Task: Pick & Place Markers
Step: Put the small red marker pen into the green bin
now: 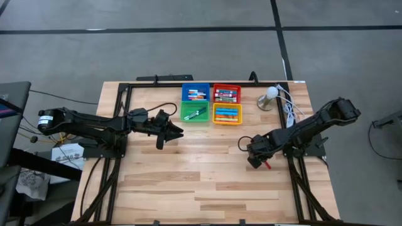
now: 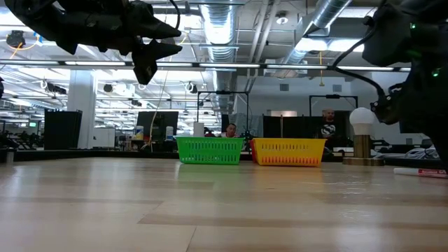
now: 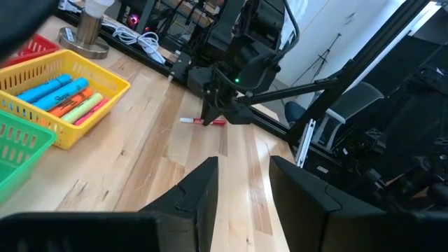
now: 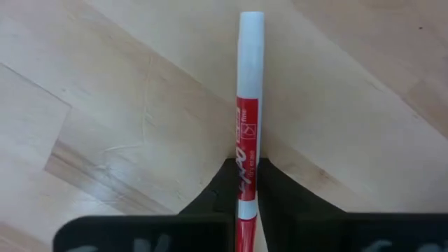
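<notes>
High view: right claw (image 1: 259, 161) is gripping a red marker (image 1: 267, 165) at the surface's (image 1: 207, 188) right. Left wrist view: left claw (image 3: 241, 183) is hovering released. Right wrist view: fingers (image 4: 222, 183) are clenching mid-barrel; the marker looks light, stiff, slippery.

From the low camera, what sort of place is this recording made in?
Probably an open-plan robotics lab or workshop: exposed ceiling ducts and strip lights overhead, rows of monitors on benches behind the wooden table, and people seated at them.

Pale matt wooden table (image 1: 188, 188), glossy plastic marker (image 4: 248, 133), perforated plastic bins (image 2: 210, 150)
</notes>
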You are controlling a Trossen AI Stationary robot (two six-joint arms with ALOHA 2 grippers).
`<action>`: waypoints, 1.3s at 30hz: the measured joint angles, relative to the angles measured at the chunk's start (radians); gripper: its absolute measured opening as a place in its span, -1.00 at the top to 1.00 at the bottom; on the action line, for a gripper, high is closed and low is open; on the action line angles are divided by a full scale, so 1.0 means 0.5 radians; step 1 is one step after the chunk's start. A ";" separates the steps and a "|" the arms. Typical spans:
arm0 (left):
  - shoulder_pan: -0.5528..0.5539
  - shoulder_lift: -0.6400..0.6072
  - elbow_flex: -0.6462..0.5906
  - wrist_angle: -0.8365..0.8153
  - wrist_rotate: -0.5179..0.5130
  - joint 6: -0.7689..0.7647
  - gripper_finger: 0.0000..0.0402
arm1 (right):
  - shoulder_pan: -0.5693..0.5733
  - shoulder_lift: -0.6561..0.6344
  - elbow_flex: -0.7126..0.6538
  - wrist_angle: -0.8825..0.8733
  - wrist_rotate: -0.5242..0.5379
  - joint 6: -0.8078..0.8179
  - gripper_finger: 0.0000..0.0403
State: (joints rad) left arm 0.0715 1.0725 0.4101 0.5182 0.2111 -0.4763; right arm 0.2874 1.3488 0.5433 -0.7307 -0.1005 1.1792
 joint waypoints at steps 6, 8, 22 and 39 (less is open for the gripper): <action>0.001 0.000 0.000 0.011 0.000 0.000 0.37 | 0.000 -0.128 -0.012 0.067 0.090 0.051 0.80; 0.001 0.000 0.000 0.014 0.000 0.000 0.37 | -0.003 -0.192 -0.004 0.084 0.129 0.066 0.82; 0.001 0.000 0.000 0.065 -0.001 -0.234 0.37 | -0.005 -0.595 -0.004 0.674 0.324 0.079 0.79; -0.044 0.007 0.000 0.373 -0.217 -0.539 0.37 | -0.207 -0.658 0.000 1.671 0.418 -0.300 0.83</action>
State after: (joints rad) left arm 0.0497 1.0760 0.4099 0.7049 0.1025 -0.7460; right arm 0.1837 1.0199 0.5430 0.1047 0.1083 1.0293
